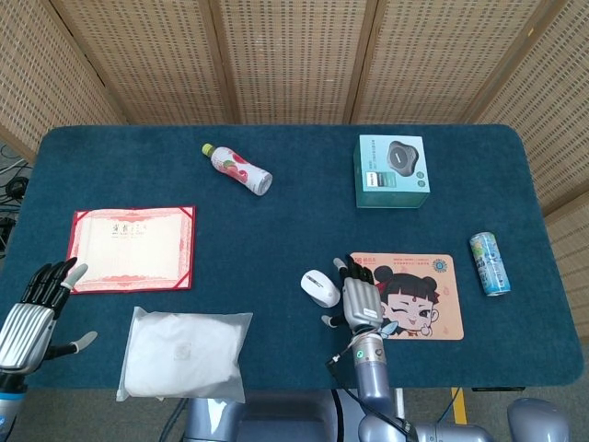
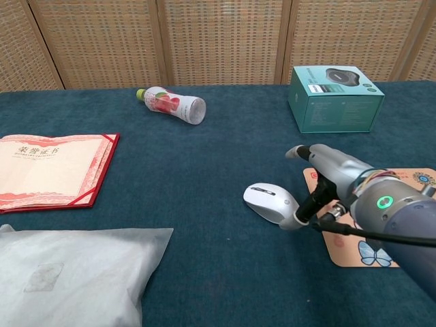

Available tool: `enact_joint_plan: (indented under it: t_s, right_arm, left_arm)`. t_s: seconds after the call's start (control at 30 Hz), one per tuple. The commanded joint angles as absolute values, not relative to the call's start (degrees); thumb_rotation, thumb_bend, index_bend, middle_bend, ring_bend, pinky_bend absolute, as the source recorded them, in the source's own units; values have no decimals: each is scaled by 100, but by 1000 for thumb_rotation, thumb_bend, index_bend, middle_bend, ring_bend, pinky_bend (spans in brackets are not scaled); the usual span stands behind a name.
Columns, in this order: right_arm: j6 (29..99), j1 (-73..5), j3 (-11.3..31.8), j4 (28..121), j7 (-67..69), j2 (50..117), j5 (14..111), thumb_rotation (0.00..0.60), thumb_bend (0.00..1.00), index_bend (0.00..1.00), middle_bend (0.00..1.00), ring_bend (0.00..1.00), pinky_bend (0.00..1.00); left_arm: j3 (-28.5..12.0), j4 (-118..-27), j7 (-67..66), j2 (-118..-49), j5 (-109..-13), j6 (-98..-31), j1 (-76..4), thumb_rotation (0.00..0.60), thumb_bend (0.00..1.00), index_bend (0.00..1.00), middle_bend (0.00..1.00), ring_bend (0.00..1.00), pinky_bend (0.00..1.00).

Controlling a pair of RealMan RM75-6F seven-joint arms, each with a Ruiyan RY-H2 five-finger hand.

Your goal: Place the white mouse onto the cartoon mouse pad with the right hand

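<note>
Right hand (image 1: 360,299) low over the pad's left edge, fingers spread, nothing held; thumb tip looks to touch the mouse's near right side. Risk: closing from this side could nudge the smooth mouse (image 1: 319,287) leftward across the cloth rather than gripping it. Mouse sits just left of the hand, on the table (image 1: 276,230) toward its front edge, off the mouse pad (image 1: 428,295).

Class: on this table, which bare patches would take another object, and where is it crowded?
Bare cloth lies between the bottle and the teal box, and between the red certificate and the white mouse. It is crowded where the right hand sits beside the mouse at the cartoon mouse pad.
</note>
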State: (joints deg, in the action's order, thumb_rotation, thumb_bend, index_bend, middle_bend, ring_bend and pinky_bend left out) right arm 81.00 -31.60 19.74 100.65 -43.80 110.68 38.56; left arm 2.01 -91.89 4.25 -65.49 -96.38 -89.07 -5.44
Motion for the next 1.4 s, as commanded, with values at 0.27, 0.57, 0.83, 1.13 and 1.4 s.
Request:
enact_joint_plan:
  t_s: [0.27, 0.57, 0.83, 1.13, 1.4]
  right_arm:
    - [8170, -3376, 2088, 9680, -4443, 11349, 3828, 600, 0, 100, 0, 0, 0]
    - [8137, -3472, 2097, 9446, -4414, 11534, 3763, 600, 0, 100, 0, 0, 0]
    - [8056, -3585, 2164, 9253, -4421, 11679, 3694, 600, 0, 100, 0, 0, 0]
    - [7978, -3699, 2254, 9038, -4456, 11769, 3618, 600, 0, 109, 0, 0, 0]
    - [7905, -3737, 2272, 8887, -4447, 11780, 3571, 600, 0, 134, 0, 0, 0]
  left_arm:
    - [217, -9202, 488, -6520, -9661, -8906, -543, 600, 152, 0, 0, 0, 0]
    - [238, -9206, 485, -6521, -9694, -8894, -548, 600, 152, 0, 0, 0, 0]
    - [247, -9198, 493, -6521, -9692, -8865, -557, 600, 152, 0, 0, 0, 0]
    - [255, -9196, 526, -6516, -9713, -8862, -566, 600, 153, 0, 0, 0, 0]
    - [259, -9195, 512, -6525, -9723, -8862, -568, 600, 153, 0, 0, 0, 0]
